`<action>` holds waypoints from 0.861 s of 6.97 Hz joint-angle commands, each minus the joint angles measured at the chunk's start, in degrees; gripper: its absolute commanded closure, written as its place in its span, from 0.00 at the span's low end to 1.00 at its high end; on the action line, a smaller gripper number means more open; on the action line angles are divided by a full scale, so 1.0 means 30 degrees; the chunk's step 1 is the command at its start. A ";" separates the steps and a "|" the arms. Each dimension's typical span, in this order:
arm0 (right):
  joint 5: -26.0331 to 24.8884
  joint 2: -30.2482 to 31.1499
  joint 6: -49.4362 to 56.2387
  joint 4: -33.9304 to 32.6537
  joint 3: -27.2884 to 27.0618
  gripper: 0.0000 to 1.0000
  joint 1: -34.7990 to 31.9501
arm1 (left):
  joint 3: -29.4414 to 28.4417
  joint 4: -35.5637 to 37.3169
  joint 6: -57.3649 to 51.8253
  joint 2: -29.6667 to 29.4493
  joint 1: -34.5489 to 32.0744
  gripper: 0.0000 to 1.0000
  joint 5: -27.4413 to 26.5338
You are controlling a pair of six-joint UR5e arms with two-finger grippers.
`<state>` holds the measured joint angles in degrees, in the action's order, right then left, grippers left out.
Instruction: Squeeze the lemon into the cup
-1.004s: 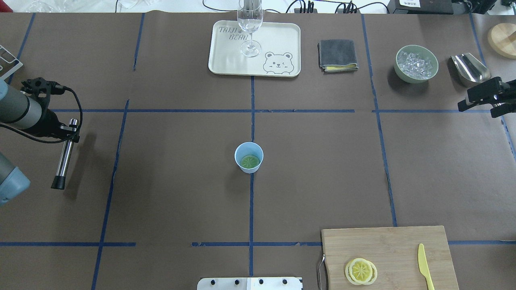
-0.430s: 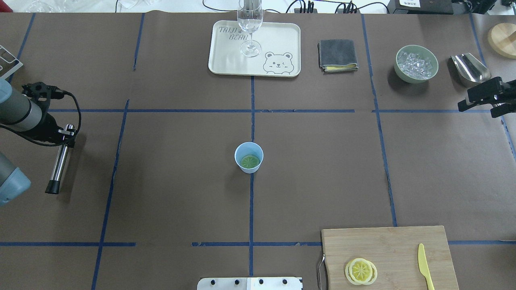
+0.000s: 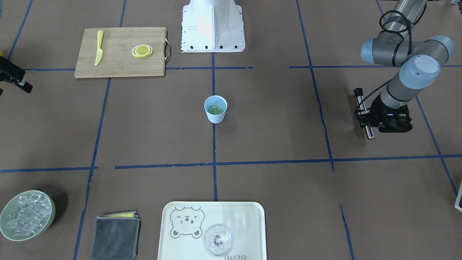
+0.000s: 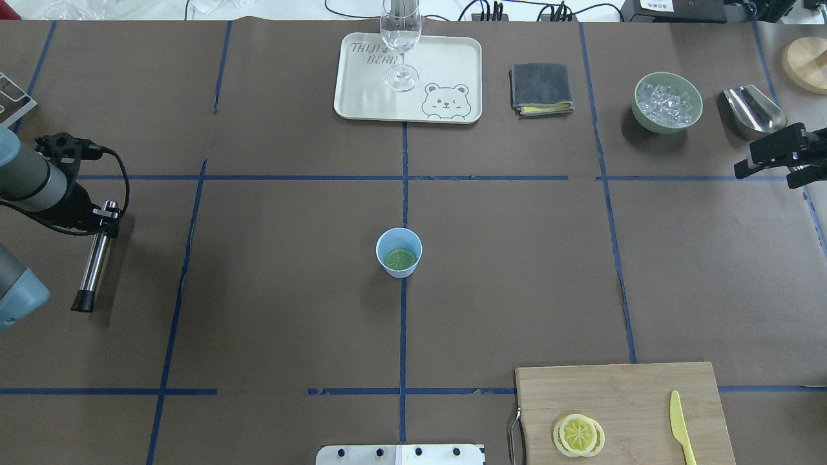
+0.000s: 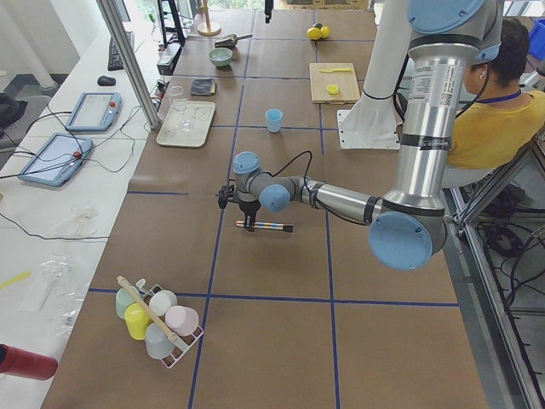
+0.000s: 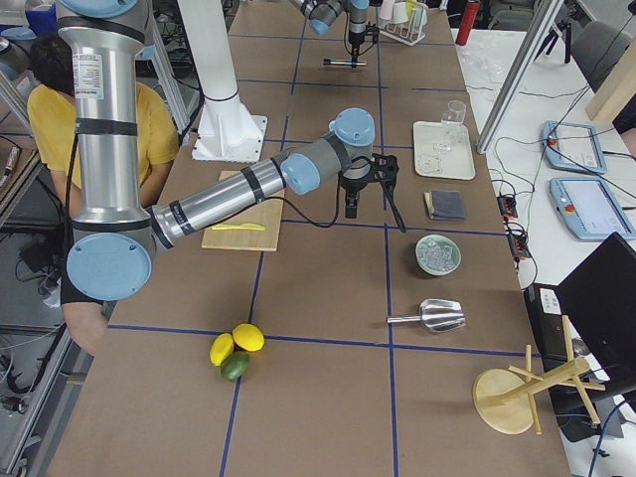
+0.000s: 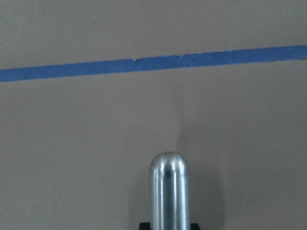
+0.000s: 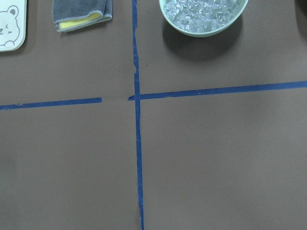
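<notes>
The light-blue cup (image 4: 399, 252) stands upright at the table's middle, also in the front view (image 3: 216, 109). A lemon slice (image 4: 400, 259) lies flat inside it and looks greenish. More lemon slices (image 4: 578, 435) lie stacked on the wooden cutting board (image 4: 620, 394). My left gripper (image 4: 106, 218) is at the table's far left, shut on a metal rod (image 4: 94, 258) that lies level just above the table, seen in the left wrist view (image 7: 169, 191). My right gripper (image 4: 772, 161) hangs open and empty at the far right, near the ice bowl.
A cream tray (image 4: 446, 64) with a clear glass (image 4: 400, 39) stands at the back. A grey cloth (image 4: 541, 88), a green bowl of ice (image 4: 667, 102) and a metal scoop (image 4: 753, 110) sit back right. A yellow knife (image 4: 680, 426) lies on the board.
My left gripper has moved left and toward the robot with the metal rod over the last second, then come nearly to rest. The right arm, cup and lemon slices have not moved.
</notes>
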<state>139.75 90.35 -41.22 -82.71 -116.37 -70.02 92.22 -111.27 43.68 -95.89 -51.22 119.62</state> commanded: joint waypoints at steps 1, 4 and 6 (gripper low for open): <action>0.0000 0.0000 0.0000 0.0000 0.0000 0.00 -0.0008 | -0.0037 -0.0027 0.0000 -0.0001 -0.0008 0.99 0.0030; 0.0000 0.0000 0.0000 -0.0029 -0.0117 0.00 -0.0008 | -0.0067 -0.0028 0.0205 -0.0030 -0.0008 0.18 0.0030; 0.0000 0.0000 0.0000 -0.0029 -0.0117 0.00 -0.0008 | 0.0427 -0.0057 0.0147 -0.0001 -0.0037 0.00 0.0059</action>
<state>139.75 90.35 -41.22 -82.79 -116.73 -70.04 92.49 -111.38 44.25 -95.95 -51.23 119.73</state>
